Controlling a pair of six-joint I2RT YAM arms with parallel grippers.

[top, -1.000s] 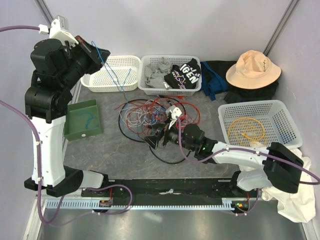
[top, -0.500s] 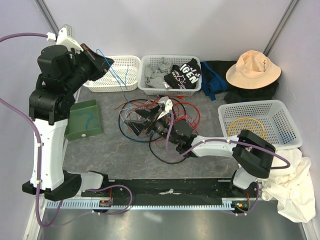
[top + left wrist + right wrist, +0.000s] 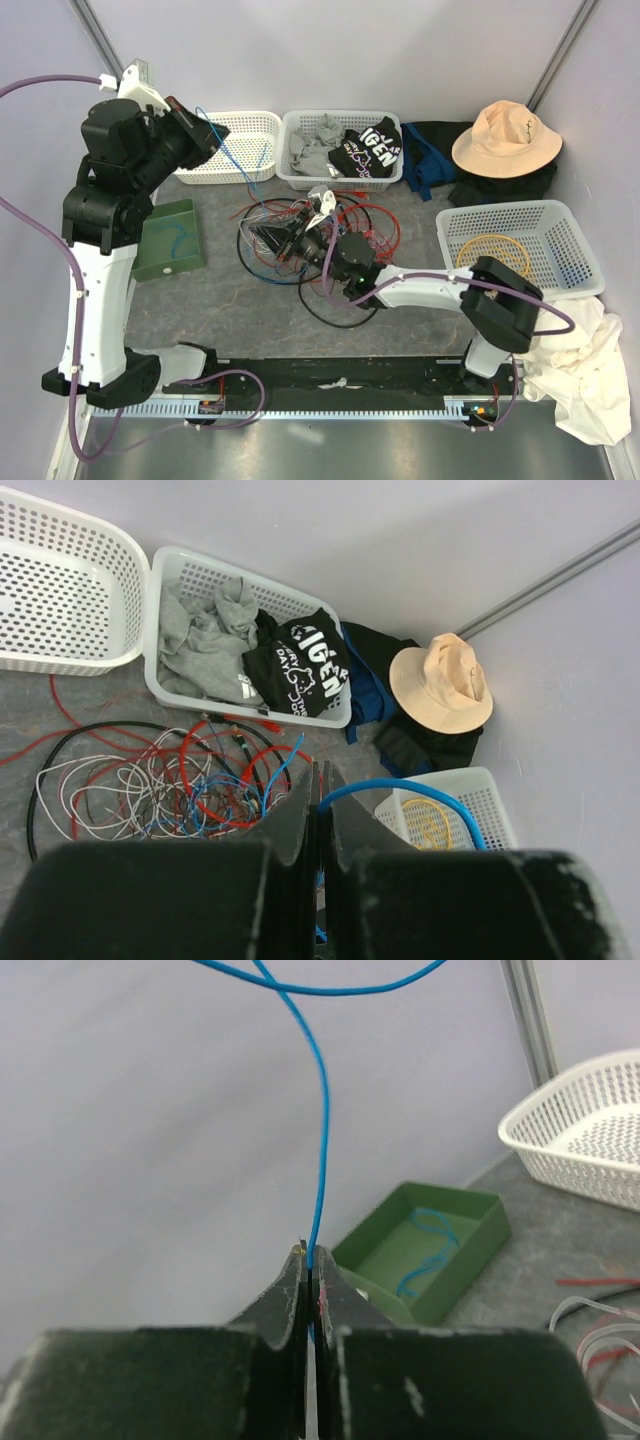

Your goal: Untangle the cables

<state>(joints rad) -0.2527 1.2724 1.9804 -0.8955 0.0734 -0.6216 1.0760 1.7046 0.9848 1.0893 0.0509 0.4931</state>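
Right gripper (image 3: 308,1250) has slid leftward over the tangle (image 3: 372,222). Its jaws pinch the blue cable (image 3: 325,1130), which the left gripper (image 3: 318,772) also clamps, high and left of the tangle. The step looks like extraction; next, draw the strand clear without dragging the tangle.

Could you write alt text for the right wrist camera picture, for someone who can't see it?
The right gripper, its dark fingers pressed shut, pinches a thin blue cable that rises against a pale wall. Behind it on the grey table sit a green tray holding another blue strand and, at right, a white basket.
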